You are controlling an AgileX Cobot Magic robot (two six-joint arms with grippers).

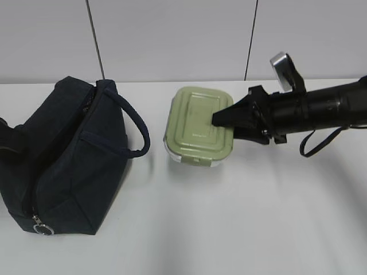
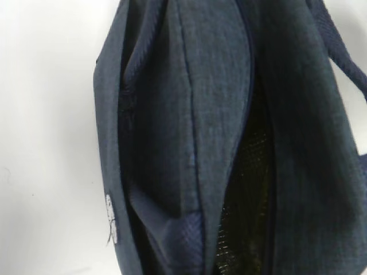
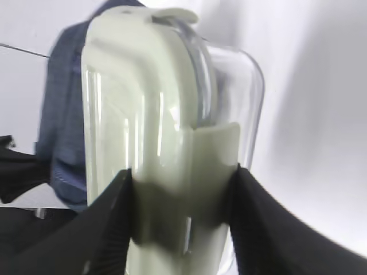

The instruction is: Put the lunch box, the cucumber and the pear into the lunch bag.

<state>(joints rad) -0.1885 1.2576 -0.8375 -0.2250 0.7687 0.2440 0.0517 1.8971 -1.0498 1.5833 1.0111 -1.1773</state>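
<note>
Beside the unzipped lunch bag point(image 1: 63, 157), the right end effector point(image 3: 180, 197) clamps the lidded lunch box point(image 1: 199, 127)

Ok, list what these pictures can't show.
- Cucumber and pear: in no view.
- Lunch bag inside: left wrist view shows only a dark slit.
- Left hand: absent from its own view and mostly out of the exterior.
- Lunch box contents: lid covers them in the exterior; right wrist view is blurred, right hand clamped on it.
</note>
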